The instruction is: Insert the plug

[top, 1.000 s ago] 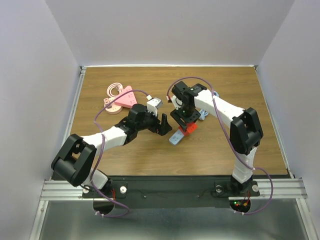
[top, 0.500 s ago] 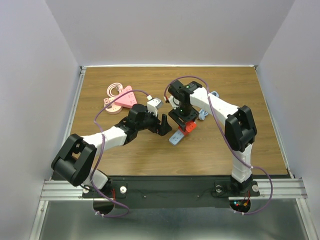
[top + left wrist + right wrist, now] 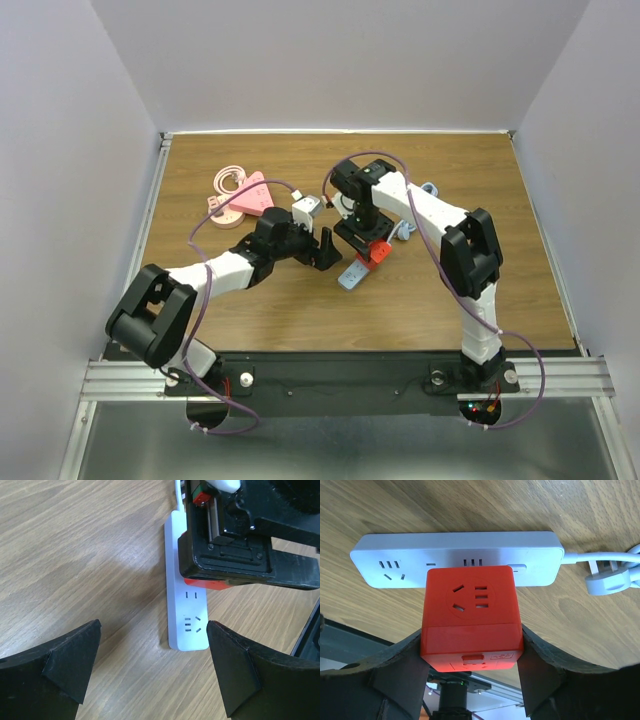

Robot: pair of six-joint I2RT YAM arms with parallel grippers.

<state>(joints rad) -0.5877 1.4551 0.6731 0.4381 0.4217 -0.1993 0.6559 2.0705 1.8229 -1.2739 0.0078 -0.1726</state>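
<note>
The plug (image 3: 470, 615) is a bright red cube. The right gripper (image 3: 365, 238) has hold of it. Its two black fingers (image 3: 402, 667) press on the left and right sides of the cube, about half open, with the cube squeezed between them. One face of the cube has a round mark with little slots in it.

The plug is right over the middle of the light blue power strip (image 3: 395, 560) and hides part of it. I cannot tell if its pins are inside the holes or only just above them.

The power strip lies flat near the middle of the bench (image 3: 250, 310), a bit slanted. One end points to the near edge, and that end has bare sockets showing. From the other end a pale cord (image 3: 612, 577) runs out and curls toward the far right of the bench.

The left gripper (image 3: 152, 630) is spread as wide as it goes and holds nothing. It sits low over the wood, just beside the bare end of the power strip, with that end showing between its two black fingers (image 3: 65, 665).

A pink thing (image 3: 240, 200) with a looped cord lies near the far left corner of the bench. The small white and grey camera on the left gripper sits between it and the plug.
</note>
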